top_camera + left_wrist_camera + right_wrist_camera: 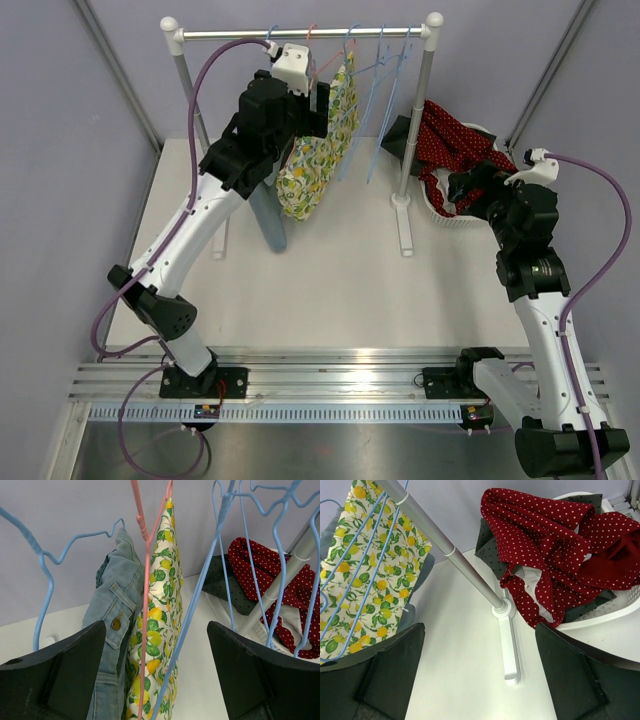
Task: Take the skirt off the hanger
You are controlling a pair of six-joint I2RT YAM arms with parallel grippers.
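A lemon-print skirt (318, 155) hangs on a pink hanger (313, 45) on the rail of a small clothes rack. In the left wrist view the skirt (159, 605) and the pink hanger wire (145, 590) sit between my open fingers. My left gripper (322, 100) is raised at the rail, right against the skirt's top. It is open and holds nothing. My right gripper (468, 185) is open and empty, raised at the right, by the rack's right post. The right wrist view shows the skirt (367, 575) at its left edge.
A denim garment (112, 630) hangs on a blue hanger (42, 560) beside the skirt. Empty blue hangers (385, 70) hang further right. The rack's right post (445, 552) stands on a white foot (510, 640). A white basket (620, 607) holds red polka-dot cloth (555, 545).
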